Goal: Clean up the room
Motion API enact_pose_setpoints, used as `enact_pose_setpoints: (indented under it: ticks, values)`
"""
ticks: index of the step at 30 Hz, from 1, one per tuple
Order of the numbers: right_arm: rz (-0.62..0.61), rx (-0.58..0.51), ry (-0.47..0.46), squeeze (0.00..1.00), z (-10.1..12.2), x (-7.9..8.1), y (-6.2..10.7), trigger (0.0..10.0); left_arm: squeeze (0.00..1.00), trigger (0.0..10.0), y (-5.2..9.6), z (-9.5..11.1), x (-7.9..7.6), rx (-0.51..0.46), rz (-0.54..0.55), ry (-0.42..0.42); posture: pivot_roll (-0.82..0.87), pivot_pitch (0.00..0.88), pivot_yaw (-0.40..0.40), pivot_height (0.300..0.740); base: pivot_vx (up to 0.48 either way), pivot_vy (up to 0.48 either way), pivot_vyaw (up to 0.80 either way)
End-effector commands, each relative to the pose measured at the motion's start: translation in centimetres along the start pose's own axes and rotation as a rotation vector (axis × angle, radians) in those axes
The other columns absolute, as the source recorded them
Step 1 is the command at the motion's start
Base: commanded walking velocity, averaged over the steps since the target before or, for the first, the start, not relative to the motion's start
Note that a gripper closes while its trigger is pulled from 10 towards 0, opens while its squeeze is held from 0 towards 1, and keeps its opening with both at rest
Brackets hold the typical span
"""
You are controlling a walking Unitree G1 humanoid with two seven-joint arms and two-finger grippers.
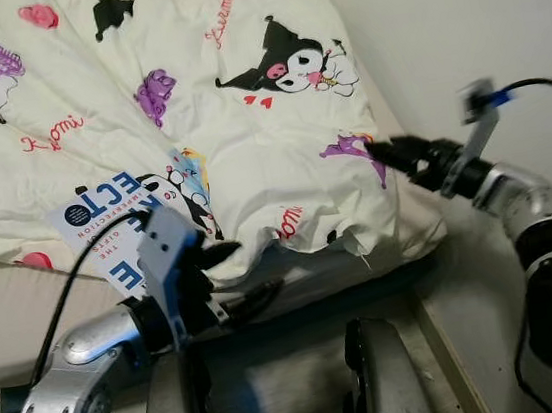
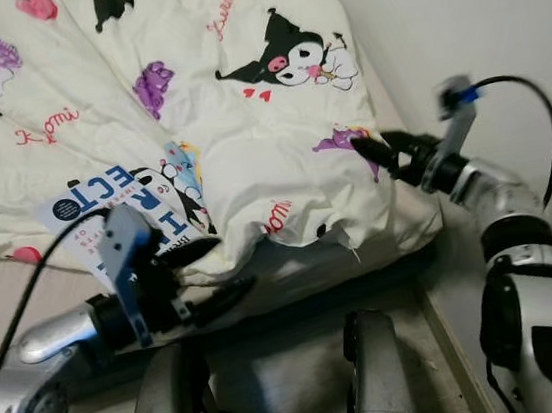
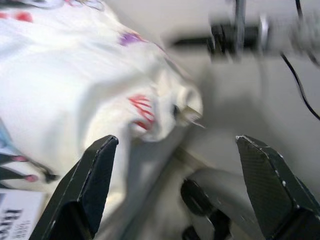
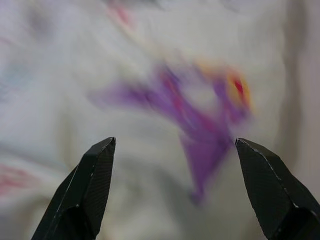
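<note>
Over on the left we've got a blue-and-white book (image 1: 107, 227) lying on the bed (image 1: 27, 308), on top of the rumpled cream cartoon-print blanket (image 1: 245, 120). Our left gripper (image 1: 239, 276) sits just below it at the blanket's lower edge, fingers spread wide, holding nothing. Further right, our right gripper (image 1: 378, 151) reaches in from beside the wall (image 1: 454, 13), also wide open, tips right at the purple character printed on the blanket's right edge.
</note>
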State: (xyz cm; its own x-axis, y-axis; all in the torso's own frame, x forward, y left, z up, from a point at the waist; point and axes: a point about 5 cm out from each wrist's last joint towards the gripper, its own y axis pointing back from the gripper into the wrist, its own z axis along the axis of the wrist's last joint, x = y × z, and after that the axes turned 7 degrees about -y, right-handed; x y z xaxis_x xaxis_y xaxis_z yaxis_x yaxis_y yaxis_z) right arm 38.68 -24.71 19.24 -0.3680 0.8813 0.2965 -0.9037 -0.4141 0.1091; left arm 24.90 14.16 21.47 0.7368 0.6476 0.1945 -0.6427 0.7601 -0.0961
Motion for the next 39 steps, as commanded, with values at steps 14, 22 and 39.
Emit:
enact_pose_setpoints:
  ticks: [14, 22, 39]
  values:
    - [-0.396, -0.042, -0.284, 1.0, -6.7, -2.0, 1.0, 10.0, 0.0, 10.0, -0.1, -0.3, 0.8, -0.068, 0.161, 0.064, 0.08, 0.373, -0.029, 0.546, 0.0, 0.0, 0.0]
    - [-0.365, -0.037, -0.574, 1.0, -8.1, -1.8, 1.2, 10.0, 0.0, 10.0, -0.1, -0.1, 0.6, -0.097, 0.134, 0.128, 0.09, 0.375, -0.028, 0.546, 0.0, 0.0, 0.0]
    - [-0.021, 0.087, -0.534, 0.0, -8.2, 0.6, 0.3, 0.0, 0.0, 10.0, -0.2, -0.1, 0.2, -0.106, 0.092, 0.153, 0.08, 0.376, -0.028, 0.546, 0.0, 0.0, 0.0]
